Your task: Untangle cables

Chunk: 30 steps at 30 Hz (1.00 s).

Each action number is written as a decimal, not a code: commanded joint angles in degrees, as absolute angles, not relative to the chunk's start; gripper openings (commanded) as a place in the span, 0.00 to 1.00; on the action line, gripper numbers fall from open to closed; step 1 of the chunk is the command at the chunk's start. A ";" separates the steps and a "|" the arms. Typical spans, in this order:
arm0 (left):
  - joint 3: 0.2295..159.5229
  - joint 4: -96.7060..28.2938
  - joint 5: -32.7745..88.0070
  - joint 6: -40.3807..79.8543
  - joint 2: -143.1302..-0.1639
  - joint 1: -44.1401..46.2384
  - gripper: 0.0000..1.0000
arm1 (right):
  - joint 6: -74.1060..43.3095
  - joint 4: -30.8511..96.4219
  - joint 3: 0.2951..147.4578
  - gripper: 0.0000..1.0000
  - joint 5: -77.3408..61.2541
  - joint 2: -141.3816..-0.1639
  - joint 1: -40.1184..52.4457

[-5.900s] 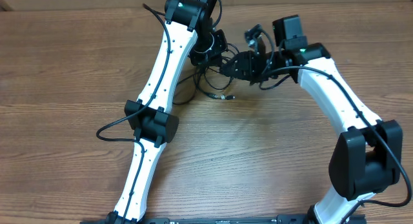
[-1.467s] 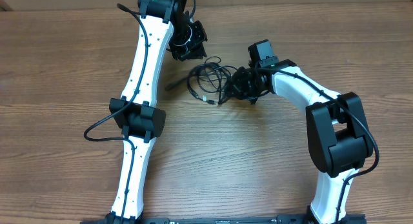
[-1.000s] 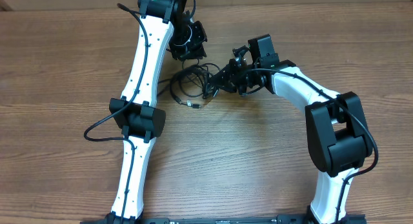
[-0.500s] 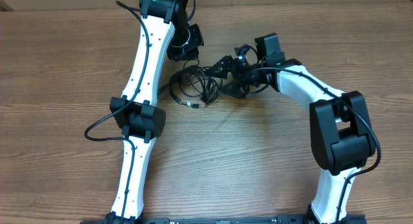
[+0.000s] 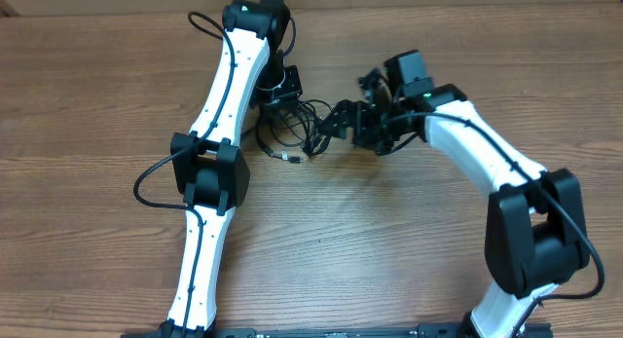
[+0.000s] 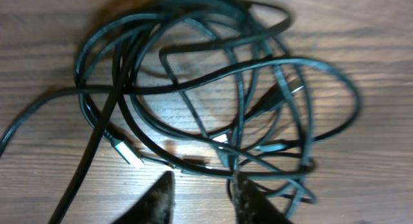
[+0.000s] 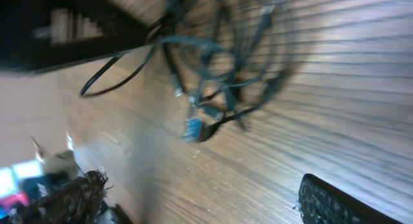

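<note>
My left claw (image 6: 200, 197) hangs low over the table (image 5: 409, 250). Its two fingers are a little apart and hold nothing, because I see bare wood in the gap. The cables (image 5: 290, 133) lie just in front of its tips as one loose heap of dark loops, and the nearest strands pass close beside one finger.

I judge that the step now is to choose one strand and draw it free. To do this well, I should not bite into the middle, where many strands cross, because then the whole heap would come with me. It is better to take a free end. The silver plug (image 6: 126, 152) lies ahead and to the left of the tips, apart from the thick crossing. It points toward the fingers and a little to the right, and its cable runs away along the same line. I should close across this line, not along it, and pull outward slowly.

The heap as a whole is longer from one claw to the other than across. One thick straight strand leaves it on the left side.

My right claw (image 7: 193, 201) stands on the other side of the heap, with its fingers spread wide and empty. This view is blurred, but the cables are ahead of it and not touching it, and a blue plug (image 7: 192, 129) is nearest. I think this claw could pin the heap while the left one pulls.
</note>
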<state>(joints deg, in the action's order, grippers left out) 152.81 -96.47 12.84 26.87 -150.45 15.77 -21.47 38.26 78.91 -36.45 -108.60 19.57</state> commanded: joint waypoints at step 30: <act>148.97 -91.74 11.60 25.71 -150.63 15.77 0.33 | -17.96 25.61 78.81 0.37 0.84 -113.56 34.33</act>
